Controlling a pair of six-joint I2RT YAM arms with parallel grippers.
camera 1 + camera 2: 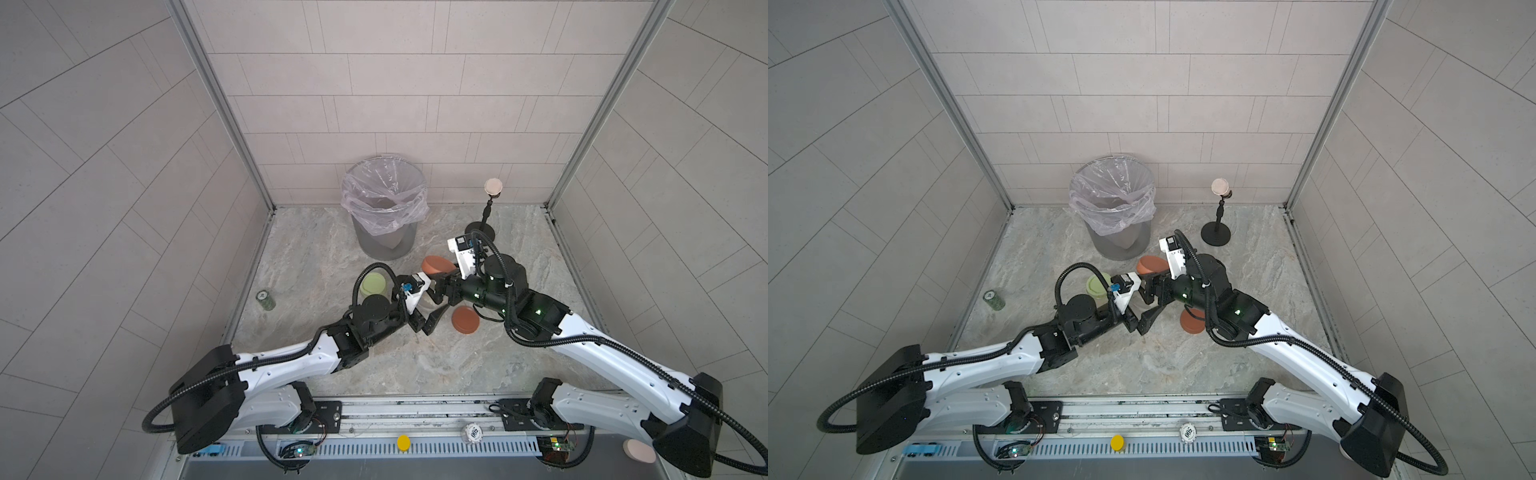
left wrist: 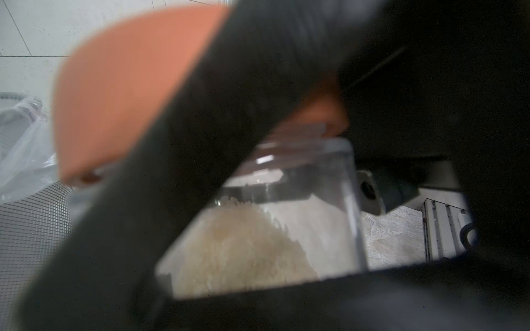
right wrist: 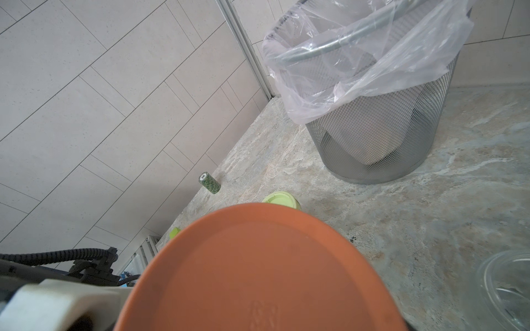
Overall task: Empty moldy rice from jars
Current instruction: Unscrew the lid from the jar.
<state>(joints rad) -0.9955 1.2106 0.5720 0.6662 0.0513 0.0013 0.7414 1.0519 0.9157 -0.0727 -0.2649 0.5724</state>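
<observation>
1. The right gripper (image 1: pixel 444 279) pinches a rust-red lid (image 1: pixel 435 264) by its edge. The lid is tilted and raised over the mouth of a jar (image 2: pixel 315 183); I cannot tell if they touch.
2. The left gripper (image 1: pixel 426 320) is closed around that jar near the table's middle.
3. The moldy rice (image 2: pixel 243 252) is heaped inside the held jar, against its glass wall.
4. Taking the back wall as twelve o'clock from the held jar:
   - the green-lidded jar (image 1: pixel 374 284) is at nine, close by
   - a second rust-red lid (image 1: pixel 465 319) lies flat at four
   - the lined bin (image 1: pixel 384 245) stands at eleven
   - a green can (image 1: pixel 265 300) is far out at nine
5. An empty jar (image 3: pixel 507 286) shows in the right wrist view.
</observation>
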